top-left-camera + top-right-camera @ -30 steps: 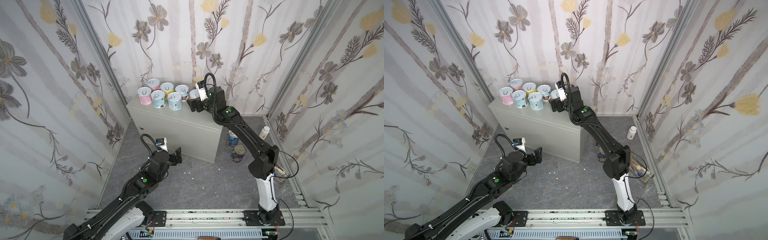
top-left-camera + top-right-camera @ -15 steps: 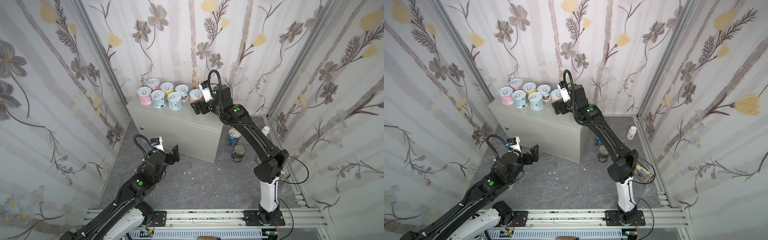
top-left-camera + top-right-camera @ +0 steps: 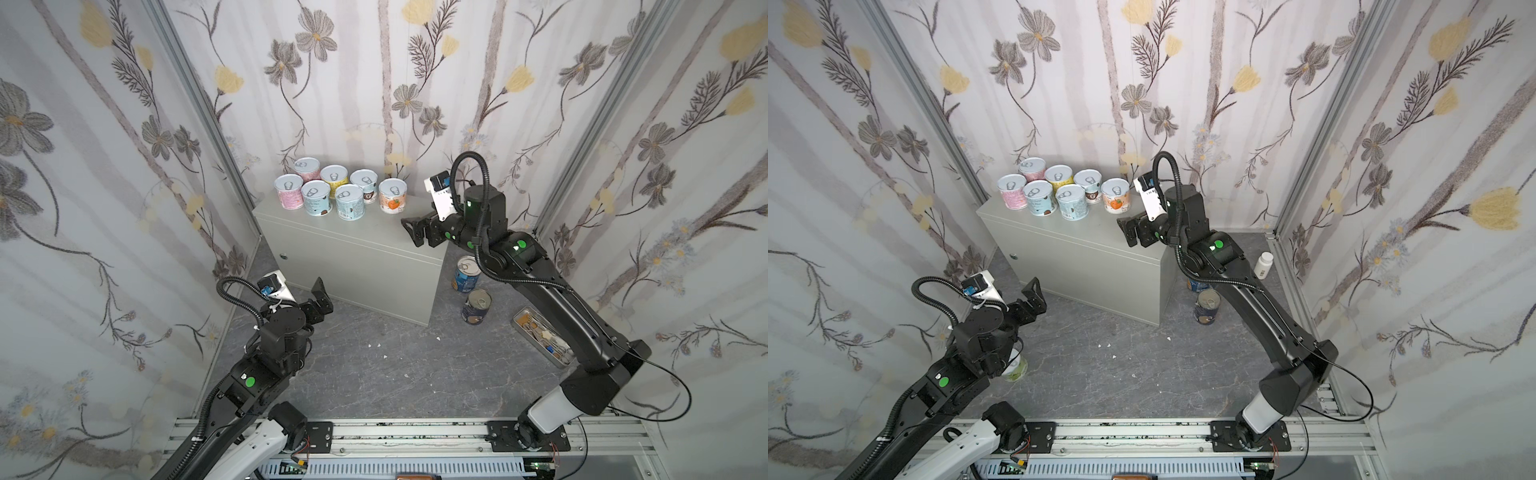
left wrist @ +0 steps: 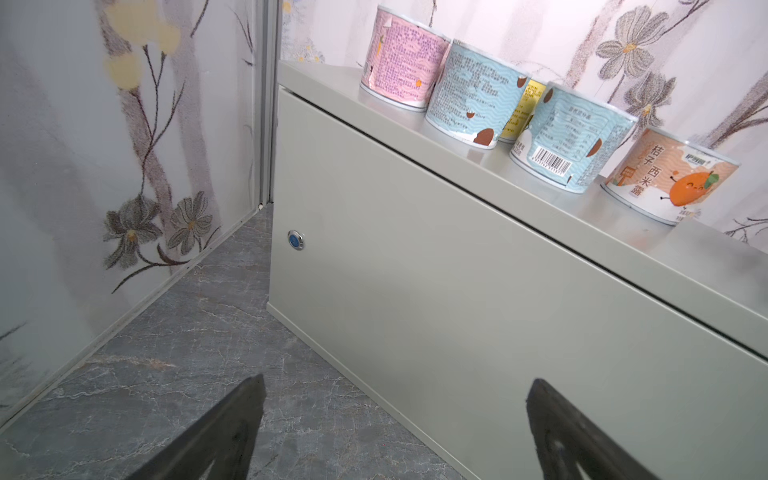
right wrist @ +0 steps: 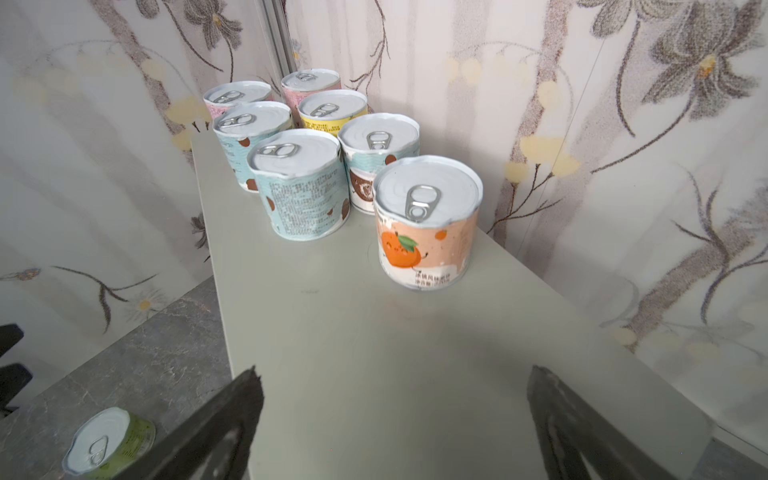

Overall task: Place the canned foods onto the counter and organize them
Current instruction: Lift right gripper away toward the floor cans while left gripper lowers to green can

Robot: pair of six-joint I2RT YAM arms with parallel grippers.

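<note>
Grey metal counter (image 3: pixel 357 266) stands mid-frame in both top views, against the back wall. 7 short cans (image 3: pixel 350 202) stand upright in a cluster on its top, toward its upper-left end. The orange can (image 3: pixel 392 195) is the rightmost of them.

The right claw (image 3: pixel 412 232) hovers over the bare right end of the top. Its jaws are spread wide and hold nothing, and it is apart from the orange can.

The left claw (image 3: pixel 323 296) hangs low at lower left of centre and faces the counter's front, where the round lock (image 4: pixel 296 240) sits. Its jaws are also spread and empty.

On the floor:
- 1 green can (image 3: pixel 1014 368) is half hidden behind the left arm.
- 1 blue can (image 3: pixel 465 274) and 1 navy can (image 3: pixel 476 306) stand upright just right of the counter.
- 1 flat tin (image 3: pixel 540 336) and 1 white bottle (image 3: pixel 1263 265) lie farther right.
</note>
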